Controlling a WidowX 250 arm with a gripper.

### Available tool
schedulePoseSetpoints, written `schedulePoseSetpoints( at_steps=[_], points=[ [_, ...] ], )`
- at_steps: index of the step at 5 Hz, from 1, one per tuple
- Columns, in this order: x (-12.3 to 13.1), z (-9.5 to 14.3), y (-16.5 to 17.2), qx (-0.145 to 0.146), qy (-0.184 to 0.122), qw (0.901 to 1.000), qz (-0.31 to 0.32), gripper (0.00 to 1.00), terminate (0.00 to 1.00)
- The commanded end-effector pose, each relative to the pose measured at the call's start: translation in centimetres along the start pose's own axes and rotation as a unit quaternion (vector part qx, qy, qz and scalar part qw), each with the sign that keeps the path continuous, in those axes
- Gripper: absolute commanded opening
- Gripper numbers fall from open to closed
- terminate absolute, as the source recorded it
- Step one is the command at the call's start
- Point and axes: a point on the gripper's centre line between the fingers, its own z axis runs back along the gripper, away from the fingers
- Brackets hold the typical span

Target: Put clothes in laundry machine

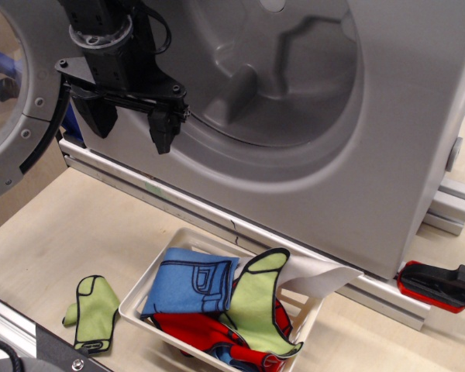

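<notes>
The grey laundry machine [387,116] fills the back, its round opening showing the ridged drum [271,70] and its window door [15,93] swung open at left. My gripper [132,128] hangs open and empty in front of the opening's lower left rim, well above the table. A white basket [139,298] below holds a blue jeans-stitched garment [192,283], a lime green one [256,306] and a red one [194,329]. Another lime green garment [93,312] lies on the table left of the basket.
A red and black clamp [438,285] sits at the machine's right foot. An aluminium rail [139,186] runs under the machine front. A dark edge and rail [23,341] cross the bottom left corner.
</notes>
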Motion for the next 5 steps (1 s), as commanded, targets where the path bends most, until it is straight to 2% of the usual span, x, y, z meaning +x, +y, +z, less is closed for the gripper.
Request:
schedulePoseSetpoints(
  at_steps=[1,2,3,4,5],
  points=[
    [0.0,0.0,0.0,0.0,0.0,1.0,0.0,1.0,0.0],
    [-2.2,-0.3,-2.1,-0.02,0.023,0.9988,-0.038,1.0,0.0],
    [-3.9,-1.2,-4.1,-0.041,0.049,0.9904,-0.123,1.0,0.0],
    [-6.2,-1.9,-6.2,-0.066,0.04,0.9707,-0.228,1.0,0.0],
    [-7.6,-2.5,-8.1,-0.068,0.039,0.97,-0.23,1.0,0.0]
  ],
)
